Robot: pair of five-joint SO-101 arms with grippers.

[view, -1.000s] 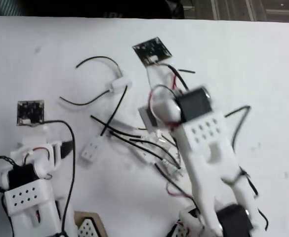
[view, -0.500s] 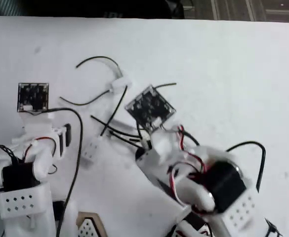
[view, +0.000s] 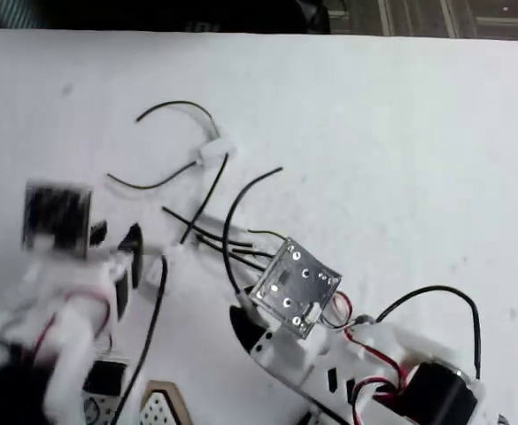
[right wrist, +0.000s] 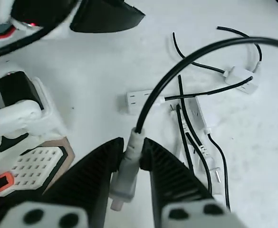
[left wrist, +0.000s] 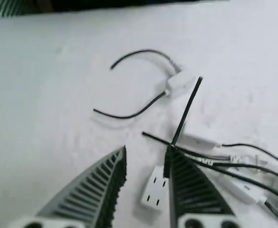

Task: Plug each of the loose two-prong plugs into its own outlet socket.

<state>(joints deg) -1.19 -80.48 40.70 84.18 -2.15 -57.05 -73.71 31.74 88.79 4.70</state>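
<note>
While the right pincer (right wrist: 131, 148) pinched a white plug (right wrist: 124, 173) by its body over the table (right wrist: 105, 57), the left pincer (left wrist: 146, 153) stood spread above an outlet socket (left wrist: 154, 192) | handling: plug seemed light, rigid, cord (right wrist: 186, 61) limp | best hold: hard body

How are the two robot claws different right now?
The left gripper is open and holds nothing; the right gripper is shut on a white plug with a black cord. The left gripper hangs over an outlet socket lying on the table; the right gripper has none beneath it. Both have dark fingers.
</note>
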